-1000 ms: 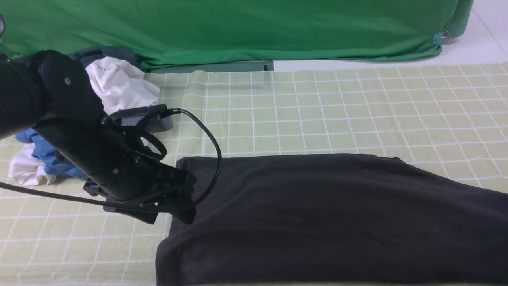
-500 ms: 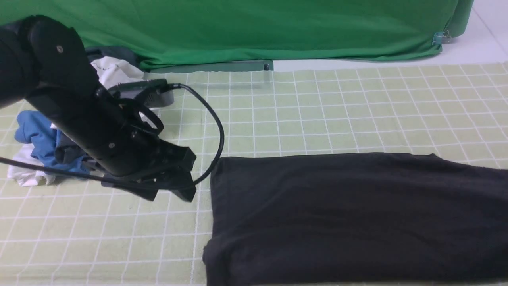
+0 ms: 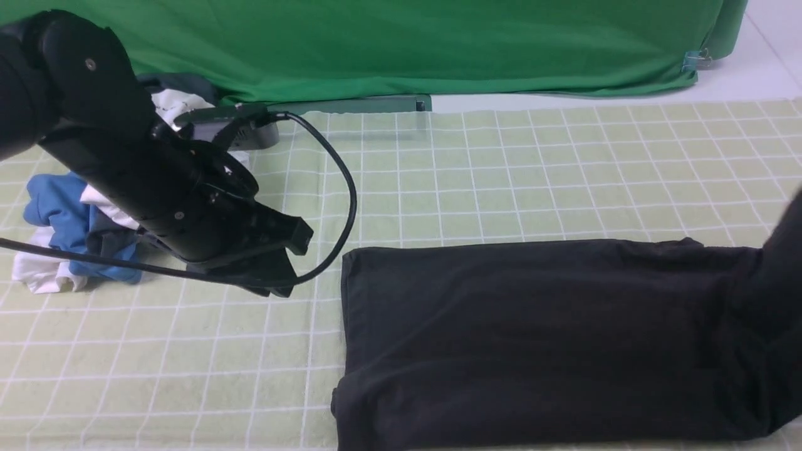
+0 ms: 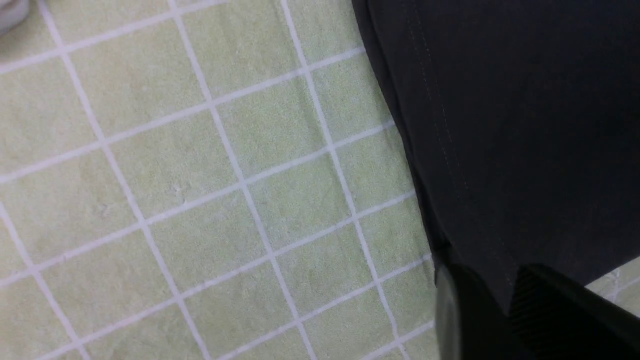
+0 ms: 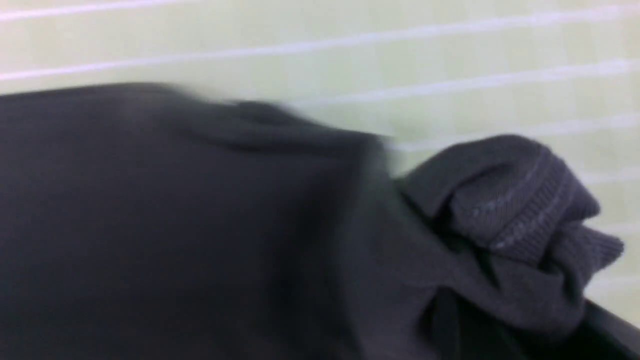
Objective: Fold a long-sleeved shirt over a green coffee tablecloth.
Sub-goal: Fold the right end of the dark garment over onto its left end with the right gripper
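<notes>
My left gripper hangs over the tablecloth with jaws narrow and empty, near the left edge of the shirt lying flat on the grid, its right end bunched and held in my right gripper, lifted high there — a clothes pile at far left, a green backdrop along the far edge.

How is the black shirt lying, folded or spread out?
Folded: the shirt is a narrow band, no sleeves showing, its right end lifted.
</notes>
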You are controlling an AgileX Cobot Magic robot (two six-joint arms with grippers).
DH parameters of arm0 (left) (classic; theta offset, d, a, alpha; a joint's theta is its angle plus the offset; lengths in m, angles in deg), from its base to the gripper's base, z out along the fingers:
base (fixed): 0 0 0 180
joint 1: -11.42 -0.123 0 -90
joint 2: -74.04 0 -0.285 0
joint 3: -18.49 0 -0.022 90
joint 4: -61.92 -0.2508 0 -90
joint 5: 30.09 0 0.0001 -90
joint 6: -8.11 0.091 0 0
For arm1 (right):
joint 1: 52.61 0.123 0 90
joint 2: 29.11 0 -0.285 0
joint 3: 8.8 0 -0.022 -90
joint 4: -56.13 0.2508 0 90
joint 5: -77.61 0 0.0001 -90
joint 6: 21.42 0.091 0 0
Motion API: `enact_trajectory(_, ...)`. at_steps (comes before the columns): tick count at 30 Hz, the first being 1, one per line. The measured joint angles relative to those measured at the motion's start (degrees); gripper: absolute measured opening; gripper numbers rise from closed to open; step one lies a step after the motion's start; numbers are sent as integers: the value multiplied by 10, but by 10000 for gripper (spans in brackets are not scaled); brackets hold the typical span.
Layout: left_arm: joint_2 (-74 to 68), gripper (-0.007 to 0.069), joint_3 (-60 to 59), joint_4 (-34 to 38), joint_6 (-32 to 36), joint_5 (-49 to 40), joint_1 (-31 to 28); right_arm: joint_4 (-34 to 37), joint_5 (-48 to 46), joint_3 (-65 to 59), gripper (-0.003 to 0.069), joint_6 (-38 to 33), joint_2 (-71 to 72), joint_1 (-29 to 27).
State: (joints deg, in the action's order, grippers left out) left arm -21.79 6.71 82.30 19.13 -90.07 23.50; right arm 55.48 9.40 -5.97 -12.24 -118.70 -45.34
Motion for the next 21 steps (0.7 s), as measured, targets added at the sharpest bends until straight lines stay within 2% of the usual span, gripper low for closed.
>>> enact_trajectory(1,0,71,0,-1,0,0,0,1,1,0,125,0,0,7)
enact_trajectory(3,6,22,0,-19,0,-1,-1,10,43,0,125,54,-1,92)
enact_trajectory(9,48,15,0,-21,4,-4,-39,14,150,0,125,154,-42,263)
enact_trajectory(16,81,15,0,17,16,-2,-123,16,266,1,125,208,-156,378)
enact_trajectory(21,81,15,0,33,27,-1,-136,16,346,1,125,219,-233,408)
